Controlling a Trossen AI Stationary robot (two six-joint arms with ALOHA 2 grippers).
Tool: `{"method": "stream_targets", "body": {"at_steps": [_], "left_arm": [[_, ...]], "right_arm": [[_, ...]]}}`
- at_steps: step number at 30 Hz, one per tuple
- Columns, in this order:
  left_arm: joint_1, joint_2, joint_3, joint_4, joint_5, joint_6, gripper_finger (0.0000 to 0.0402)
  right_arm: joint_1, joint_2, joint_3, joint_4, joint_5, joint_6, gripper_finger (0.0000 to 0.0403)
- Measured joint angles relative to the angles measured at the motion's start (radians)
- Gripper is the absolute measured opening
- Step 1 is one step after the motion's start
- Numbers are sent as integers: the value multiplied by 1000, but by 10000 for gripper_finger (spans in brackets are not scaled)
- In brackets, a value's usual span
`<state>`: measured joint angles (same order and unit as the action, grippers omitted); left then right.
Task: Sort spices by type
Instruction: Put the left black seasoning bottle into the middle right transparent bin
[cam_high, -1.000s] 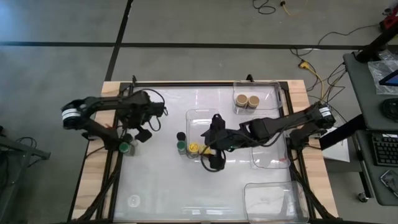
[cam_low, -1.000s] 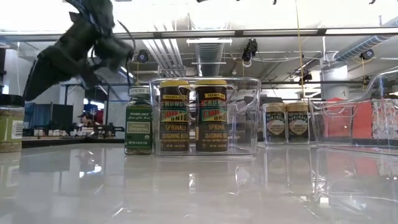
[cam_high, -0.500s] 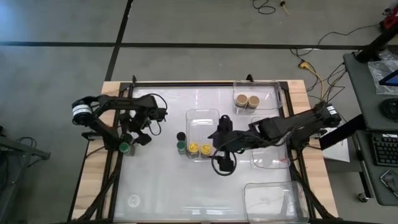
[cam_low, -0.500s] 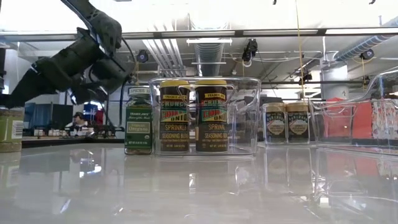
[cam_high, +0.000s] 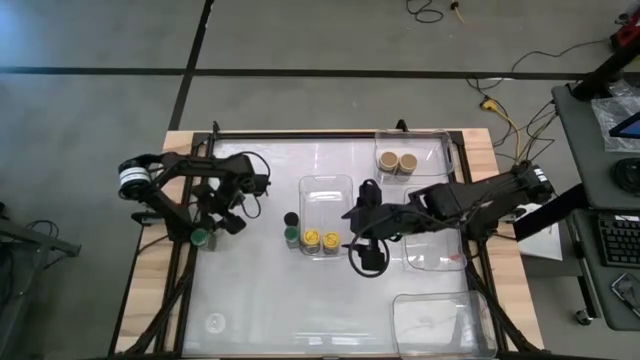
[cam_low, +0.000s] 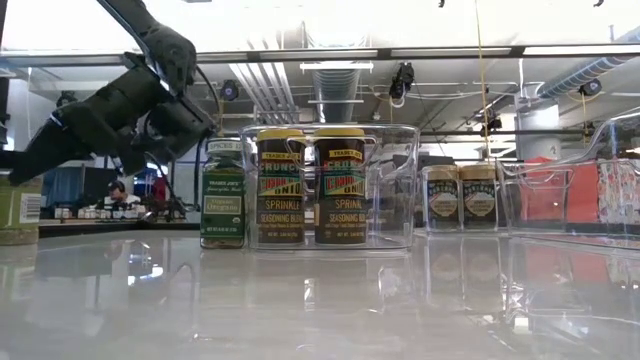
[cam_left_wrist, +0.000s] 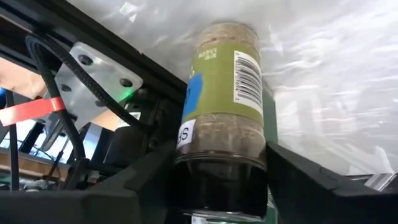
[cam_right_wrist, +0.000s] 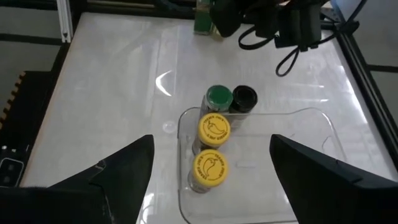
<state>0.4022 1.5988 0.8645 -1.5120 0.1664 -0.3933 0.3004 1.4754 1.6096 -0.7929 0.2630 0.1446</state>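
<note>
A spice jar with a green lid (cam_high: 202, 238) (cam_left_wrist: 221, 112) stands upright at the table's left edge, partly hidden by the arm in the low view (cam_low: 14, 212). My left gripper (cam_high: 208, 228) (cam_left_wrist: 221, 180) is closing on a black-lidded jar beside it. Two yellow-lidded jars (cam_right_wrist: 214, 127) (cam_right_wrist: 209, 168) stand in a clear tray (cam_high: 325, 190) at the table's middle. Just left of that tray, a green-lidded jar (cam_right_wrist: 218, 96) and a black-lidded jar (cam_right_wrist: 244, 96) stand on the table. My right gripper (cam_high: 366, 260) (cam_right_wrist: 211, 163) hangs open above the table, right of the tray, holding nothing. My left gripper has the left black-lidded jar's lid end (cam_left_wrist: 217, 168) between its two fingers, one finger (cam_left_wrist: 152, 174) on each side. The fingers slant down from above and from the table's far side. The jar stands upright with its base on the table.
Two tan-lidded jars (cam_high: 397, 160) stand in a clear tray at the far right. Other clear trays lie at the right (cam_high: 440, 258) and near right (cam_high: 440, 318). The black frame rail (cam_high: 180, 270) runs close beside the left jar.
My left gripper has sunk and tipped steeper toward the black-lidded jar at the left edge, and its fingers now stand against the jar's sides. My right gripper has drawn back toward the table's right edge, away from the tray, uncovering the second yellow-lidded jar.
</note>
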Motion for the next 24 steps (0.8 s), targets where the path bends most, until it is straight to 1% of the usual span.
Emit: {"method": "stream_targets", "body": {"at_steps": [3,7,12,19,24], "left_arm": [[-5,-6,17,-4,0,-8,188],[-27,-8,59,-37,0,-9,188],[-101,-12,168,-58,-1,-9,188],[-300,-14,339,-59,-9,-26,191],[-490,-14,440,-59,-67,0,192]], "right_arm": [[-6,0,0,-2,0,-15,302],[-11,0,0,-11,0,-33,293],[-13,-1,0,-19,0,-57,283],[-13,-27,0,-29,7,-102,270],[-13,-74,0,-50,30,-120,274]]}}
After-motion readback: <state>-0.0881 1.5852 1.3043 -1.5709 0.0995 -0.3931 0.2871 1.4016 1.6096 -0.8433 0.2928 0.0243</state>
